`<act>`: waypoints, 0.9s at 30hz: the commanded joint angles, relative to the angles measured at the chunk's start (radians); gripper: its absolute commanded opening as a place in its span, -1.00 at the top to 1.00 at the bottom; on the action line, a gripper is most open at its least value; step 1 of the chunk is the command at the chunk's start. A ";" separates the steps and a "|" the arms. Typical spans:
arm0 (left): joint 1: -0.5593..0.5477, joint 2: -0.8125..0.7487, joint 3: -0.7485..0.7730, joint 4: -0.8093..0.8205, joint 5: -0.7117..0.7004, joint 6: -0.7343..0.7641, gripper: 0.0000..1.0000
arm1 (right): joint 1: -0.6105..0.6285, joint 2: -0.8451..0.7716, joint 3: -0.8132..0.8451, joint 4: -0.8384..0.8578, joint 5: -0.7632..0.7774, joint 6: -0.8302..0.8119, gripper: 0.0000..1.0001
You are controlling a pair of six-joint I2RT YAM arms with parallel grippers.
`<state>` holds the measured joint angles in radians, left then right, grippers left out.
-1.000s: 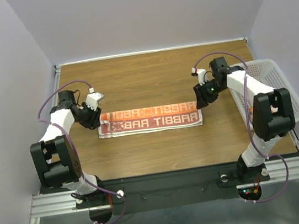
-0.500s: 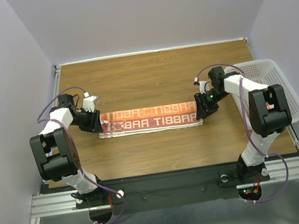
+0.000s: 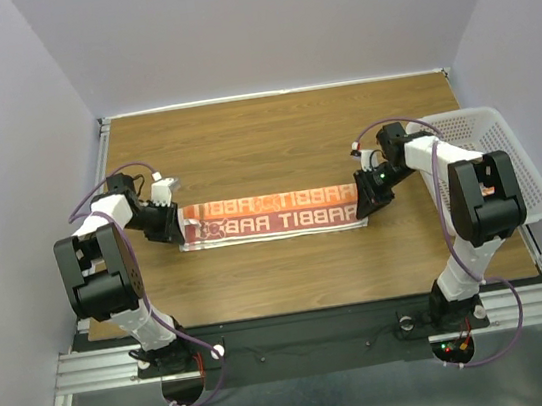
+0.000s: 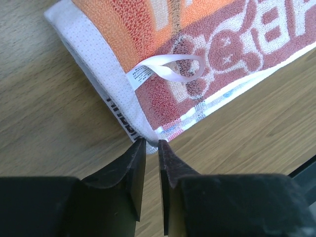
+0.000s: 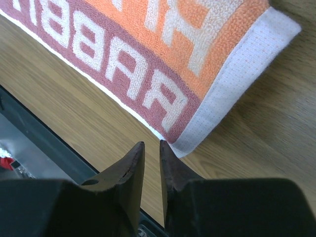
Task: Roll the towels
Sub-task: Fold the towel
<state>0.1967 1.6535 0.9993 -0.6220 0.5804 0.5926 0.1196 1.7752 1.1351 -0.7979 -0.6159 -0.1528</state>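
Rolling has not begun, judging by the top view. The towel lies flat on the table as a long folded strip running from 9 to 3 o'clock, with no turn of cloth at either end. Only this one towel shows, so all of the rolling is left to do. The left gripper is down at the strip's 9 o'clock end, at the near corner. The right gripper is at the 3 o'clock end, also at the near corner. The white basket stands well apart at 3 o'clock, and its contents cannot be made out.

In the left wrist view, the left gripper has its jaws drawn in to a thin slit. The towel spreads away from the tips toward 12 and 2 o'clock, its hanging loop lying on top. Its white corner sits right at the mouth of the slit. Whether cloth is nipped there I cannot tell.

In the right wrist view, the right gripper is equally narrowed, a slim gap showing with nothing seen inside it. The towel fans out toward 11 and 1 o'clock. Its near corner lies just beside the tip at 2 o'clock, seemingly outside the jaws, so I judge no hold is made here.
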 commanded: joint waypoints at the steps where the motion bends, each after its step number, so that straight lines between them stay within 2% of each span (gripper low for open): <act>1: 0.001 0.006 0.042 -0.021 0.038 -0.008 0.47 | 0.003 0.007 -0.003 0.020 -0.036 -0.001 0.52; 3: 0.001 0.012 0.042 -0.015 0.027 -0.026 0.47 | 0.003 0.012 -0.005 0.020 -0.038 0.001 0.54; 7: 0.003 -0.001 0.044 -0.005 0.009 -0.042 0.15 | 0.003 0.004 -0.012 0.020 -0.035 0.007 0.52; 15: 0.004 0.011 0.044 0.005 0.010 -0.069 0.12 | 0.002 0.004 -0.024 0.022 -0.035 0.012 0.46; 18: 0.004 0.034 0.045 -0.002 0.033 -0.070 0.20 | 0.005 0.009 -0.024 0.023 -0.033 0.012 0.47; 24: 0.004 0.037 0.051 -0.013 0.049 -0.057 0.61 | 0.002 0.016 -0.023 0.022 -0.038 0.010 0.49; 27: 0.004 0.035 0.055 -0.019 0.052 -0.054 0.64 | 0.002 0.012 -0.023 0.017 -0.019 0.012 0.42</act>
<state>0.1982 1.6955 1.0122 -0.6159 0.5957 0.5331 0.1196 1.7870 1.1282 -0.7925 -0.6304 -0.1482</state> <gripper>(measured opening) 0.192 0.262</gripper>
